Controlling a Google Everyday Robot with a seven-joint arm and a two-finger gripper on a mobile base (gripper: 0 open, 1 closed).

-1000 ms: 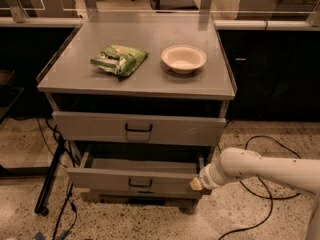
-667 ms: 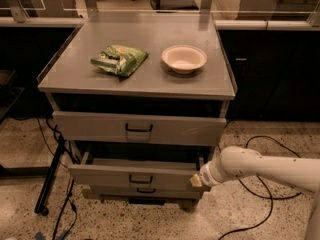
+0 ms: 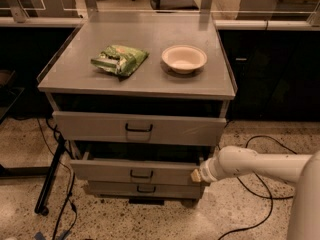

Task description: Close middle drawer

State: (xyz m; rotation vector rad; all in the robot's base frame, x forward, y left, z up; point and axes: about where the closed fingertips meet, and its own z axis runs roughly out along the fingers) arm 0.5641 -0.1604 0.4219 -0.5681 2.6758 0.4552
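The grey cabinet has three drawers. The middle drawer is pulled out a little, its low front panel with a small dark handle standing ahead of the bottom drawer. The top drawer with its larger handle sits above, also slightly out. My white arm reaches in from the right, and the gripper is pressed against the right end of the middle drawer's front panel.
On the cabinet top lie a green snack bag and a white bowl. Black cables run over the speckled floor on the right. A black stand leg leans at the left of the cabinet.
The middle drawer has slid inward, its front now much closer to the cabinet. My gripper has followed it, staying against the drawer's right end.
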